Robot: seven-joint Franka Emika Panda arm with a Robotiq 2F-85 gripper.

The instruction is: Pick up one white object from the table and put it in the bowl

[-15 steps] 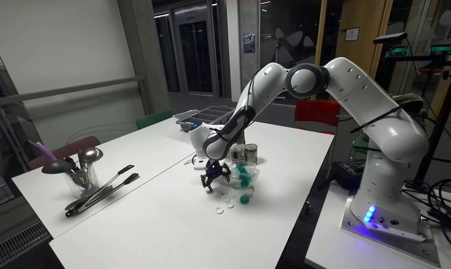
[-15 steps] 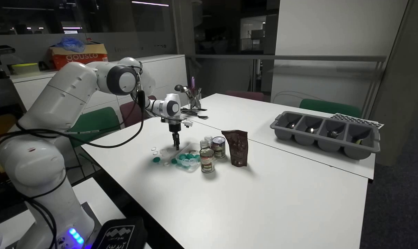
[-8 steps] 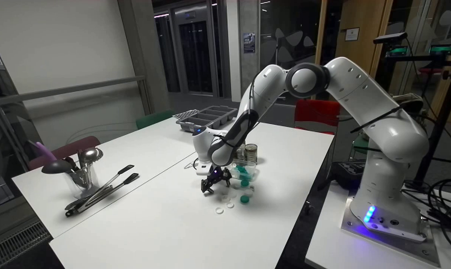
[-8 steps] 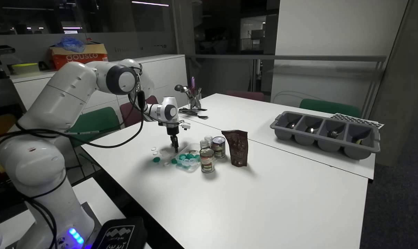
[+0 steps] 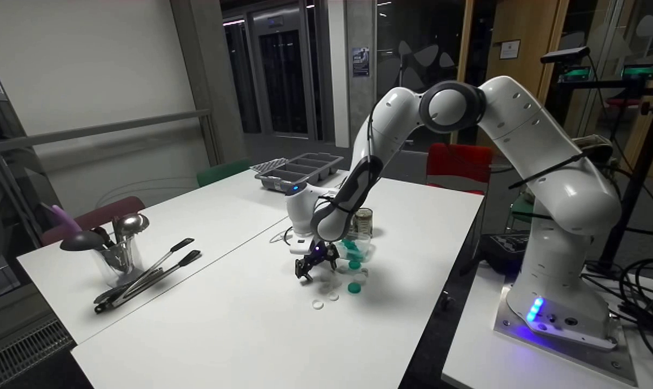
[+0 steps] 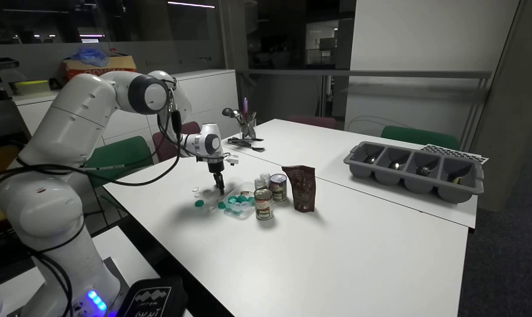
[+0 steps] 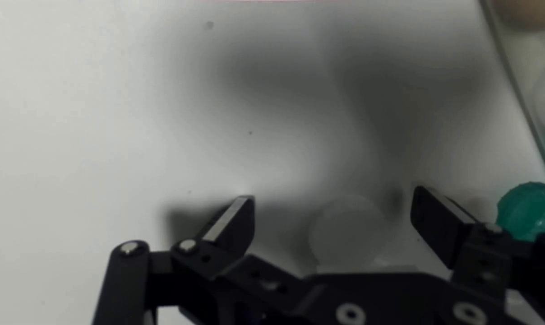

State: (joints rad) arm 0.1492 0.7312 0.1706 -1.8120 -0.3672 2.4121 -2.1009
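My gripper is open and points down, low over the table beside the loose caps. It also shows in another exterior view. In the wrist view, a round white cap lies on the table between the open fingers, in shadow and touching neither. Its near side is hidden by the gripper body. More white ring-like caps lie on the table in front of the gripper. A clear plastic container holding green caps stands beside the gripper. A small dark grey bowl does not show.
Green caps lie near the white ones. Cans, small jars and a brown pouch stand by the container. A grey compartment tray, a utensil cup and tongs are farther off.
The arm has drawn back a little towards its base and the gripper has come slightly lower towards the caps. The gripper stays open. The caps and container have not visibly moved.
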